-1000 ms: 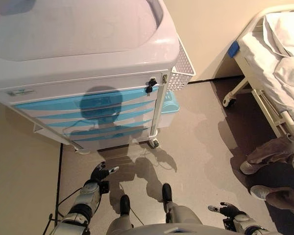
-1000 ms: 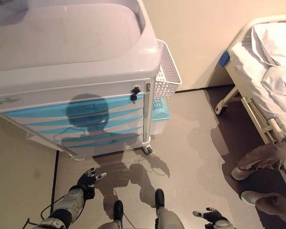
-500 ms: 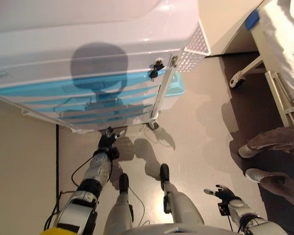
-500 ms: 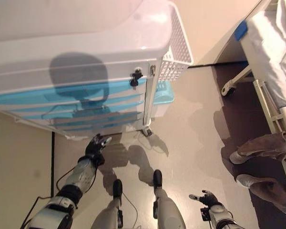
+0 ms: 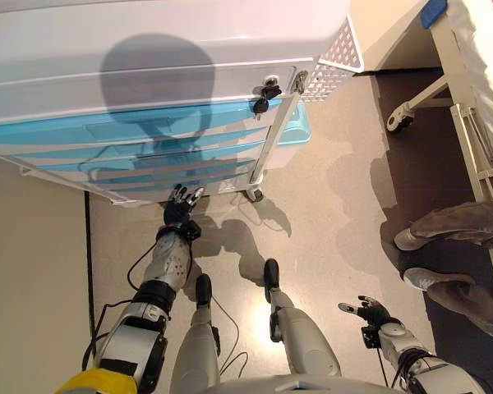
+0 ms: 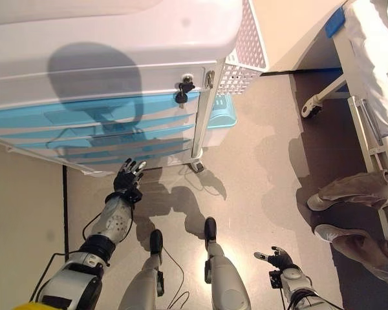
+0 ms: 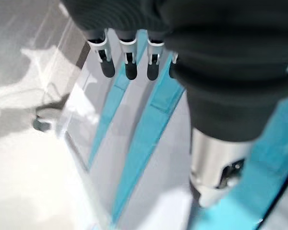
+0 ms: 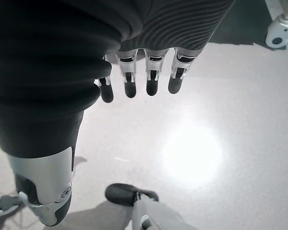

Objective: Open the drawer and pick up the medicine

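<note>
- Setting: hospital ward or clinical room.
- Wheeled medical cart, white, with blue drawers and side mesh basket.
- Hospital bed, white frame on casters, white bedding.
- Plain smooth floor.

both head-mounted eye views look steeply down from above at the white medical cart with blue drawer fronts, the beige floor and a white-framed hospital bed to the right, sharing nearly the whole scene. the left wrist view looks along the left hand, very close to the blue drawers. the right wrist view looks past the right hand, straight down at the floor.
</note>
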Available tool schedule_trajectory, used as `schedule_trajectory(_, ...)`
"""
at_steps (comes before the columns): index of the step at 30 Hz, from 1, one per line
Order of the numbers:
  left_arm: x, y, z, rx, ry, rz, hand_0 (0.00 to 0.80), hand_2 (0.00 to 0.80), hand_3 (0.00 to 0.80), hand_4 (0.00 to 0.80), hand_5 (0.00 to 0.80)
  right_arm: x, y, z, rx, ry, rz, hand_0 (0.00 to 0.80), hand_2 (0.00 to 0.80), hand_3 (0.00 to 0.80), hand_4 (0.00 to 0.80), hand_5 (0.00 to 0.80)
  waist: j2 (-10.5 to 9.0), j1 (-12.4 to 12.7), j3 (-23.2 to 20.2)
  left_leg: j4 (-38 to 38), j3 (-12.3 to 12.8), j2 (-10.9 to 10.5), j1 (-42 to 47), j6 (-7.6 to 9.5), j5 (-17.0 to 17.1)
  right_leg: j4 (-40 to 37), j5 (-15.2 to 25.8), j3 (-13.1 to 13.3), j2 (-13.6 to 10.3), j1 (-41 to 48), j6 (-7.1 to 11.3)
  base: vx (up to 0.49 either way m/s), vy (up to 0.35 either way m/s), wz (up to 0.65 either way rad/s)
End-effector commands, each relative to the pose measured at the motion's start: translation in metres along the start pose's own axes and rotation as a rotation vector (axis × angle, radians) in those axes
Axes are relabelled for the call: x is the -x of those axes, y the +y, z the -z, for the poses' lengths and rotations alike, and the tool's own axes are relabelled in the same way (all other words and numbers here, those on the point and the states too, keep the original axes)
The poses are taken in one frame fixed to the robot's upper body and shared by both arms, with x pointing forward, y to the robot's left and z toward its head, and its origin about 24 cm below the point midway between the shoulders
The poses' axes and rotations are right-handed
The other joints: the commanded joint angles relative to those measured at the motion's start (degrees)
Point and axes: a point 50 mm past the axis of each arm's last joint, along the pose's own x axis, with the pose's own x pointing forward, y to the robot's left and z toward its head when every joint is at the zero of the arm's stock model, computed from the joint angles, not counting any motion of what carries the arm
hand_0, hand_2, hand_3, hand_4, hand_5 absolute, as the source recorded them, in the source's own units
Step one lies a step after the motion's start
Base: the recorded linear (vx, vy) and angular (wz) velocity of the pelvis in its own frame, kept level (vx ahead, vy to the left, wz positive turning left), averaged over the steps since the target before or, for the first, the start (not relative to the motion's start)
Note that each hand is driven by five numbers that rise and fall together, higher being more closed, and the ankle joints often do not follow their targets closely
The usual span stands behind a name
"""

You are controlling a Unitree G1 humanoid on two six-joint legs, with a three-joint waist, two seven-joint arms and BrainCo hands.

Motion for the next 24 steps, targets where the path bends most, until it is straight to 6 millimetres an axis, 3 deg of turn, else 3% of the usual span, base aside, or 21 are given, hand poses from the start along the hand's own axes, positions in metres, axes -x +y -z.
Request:
schedule_trajectory(1, -0.008, -0.015, -0.032, 0.086, -0.136, 0.078, 0.0, 0.0, 0.0, 0.0, 0.0, 0.002, 0.002, 0.008, 0.019, -0.003, -0.011, 0.0, 0.0, 0.0, 0.0, 0.0, -3.18, -0.65, -3.27, 7.54, -2.97, -2.82, -6.18, 2.64, -3.02, 7.9, -3.65, 0.44, -0.77, -4.17, 2.75, -0.03, -0.019, 0.0)
schedule_trajectory(14, -0.012, -0.017, -0.051, 0.258, -0.195, 0.142, 0.0, 0.0, 0.0, 0.0, 0.0, 0.002, 0.004, 0.009, 0.029, -0.005, -0.04, 0.0, 0.0, 0.0, 0.0, 0.0, -4.67, -0.46, -2.53, 7.26, -3.23, -2.58, -5.74, 2.46, -2.93, 7.41, -3.2, 0.26, -0.62, -3.65, 2.81, 0.0, 0.0, 0.0)
schedule_trajectory(24, -0.013, -0.018, -0.062, 0.287, -0.235, 0.167, 0.0, 0.0, 0.0, 0.0, 0.0, 0.003, 0.004, 0.009, 0.037, -0.006, -0.048, 0.0, 0.0, 0.0, 0.0, 0.0, -4.96, -0.41, -2.1, 7.22, -3.11, -2.52, -5.1, 2.44, -3.04, 7.1, -2.97, 0.32, -0.57, -2.99, 2.83, 0.0, 0.0, 0.0)
